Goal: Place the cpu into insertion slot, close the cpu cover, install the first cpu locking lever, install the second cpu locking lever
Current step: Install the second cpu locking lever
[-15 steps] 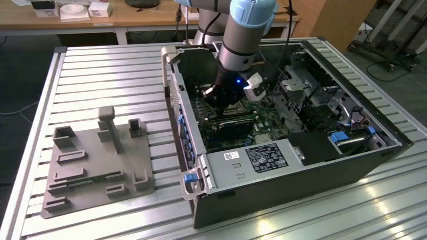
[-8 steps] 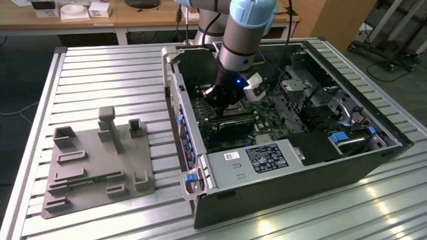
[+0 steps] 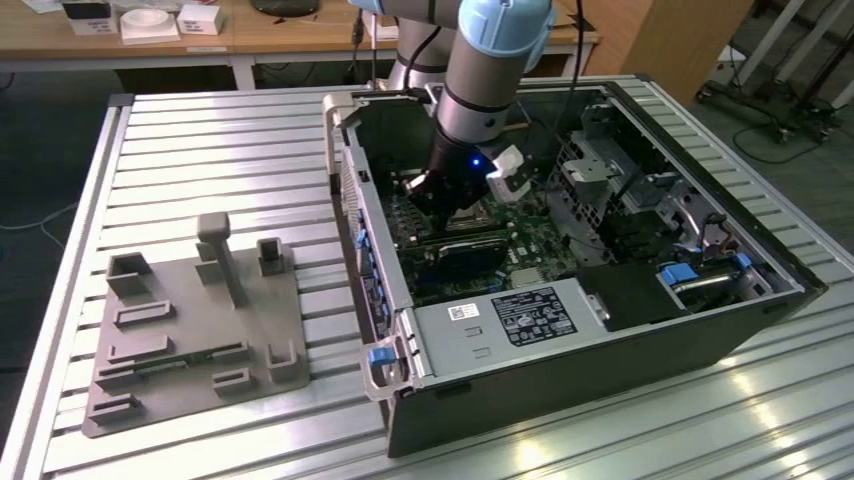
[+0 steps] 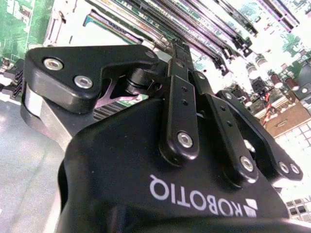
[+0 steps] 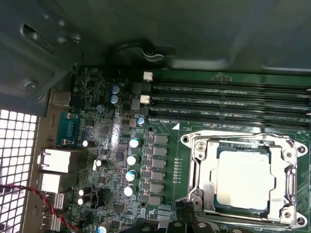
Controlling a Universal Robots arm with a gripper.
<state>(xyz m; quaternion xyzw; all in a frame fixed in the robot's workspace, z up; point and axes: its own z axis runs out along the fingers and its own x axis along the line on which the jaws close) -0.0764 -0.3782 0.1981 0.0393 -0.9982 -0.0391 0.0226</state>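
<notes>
In the first wrist view the cpu (image 5: 243, 177), a silvery-grey square, lies flat in the insertion slot (image 5: 287, 180) on the green motherboard. The cpu cover (image 5: 201, 165), a thin metal frame, lies down around it. A wire locking lever (image 5: 238, 134) runs along one edge of the frame. My gripper (image 5: 177, 221) hovers at the socket's near corner, with its black fingers together and nothing between them. The second wrist view shows the gripper (image 4: 176, 48) from behind, its fingers (image 4: 182, 97) converging. In the exterior view the gripper (image 3: 447, 200) reaches down into the open computer case over the socket (image 3: 470, 218).
Long black memory slots (image 5: 228, 102) run beside the socket, and a row of capacitors (image 5: 131, 160) stands on its other side. A grey power supply box (image 3: 501, 320) sits at the case's near end. The case walls (image 3: 350, 200) enclose the arm. A grey fixture plate (image 3: 187, 330) lies on the slatted table.
</notes>
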